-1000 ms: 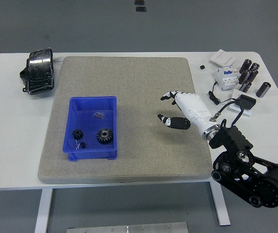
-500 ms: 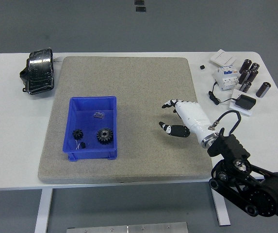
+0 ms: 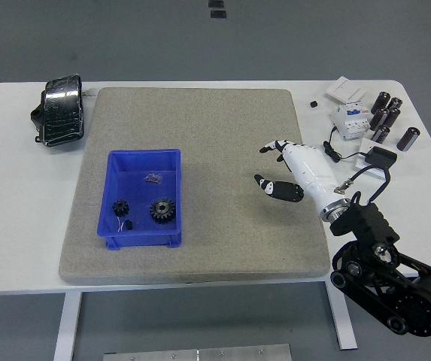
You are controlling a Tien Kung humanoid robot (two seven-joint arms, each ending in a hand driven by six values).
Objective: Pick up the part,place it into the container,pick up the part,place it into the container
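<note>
Head view: right hand (image 3: 290, 171) hovers over the grey mat's (image 3: 200, 135) right edge, fingers loosely spread, holding nothing. Well apart, near the mat's left edge, the blue container (image 3: 143, 197) holds two black gears, a large gear (image 3: 162, 210) beside a small gear (image 3: 120, 207).

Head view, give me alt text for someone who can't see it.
The robot's right hand, open and empty, hovers over a grey mat right of a blue bin holding two black gears. Small parts sit at the white table's far right.
</note>
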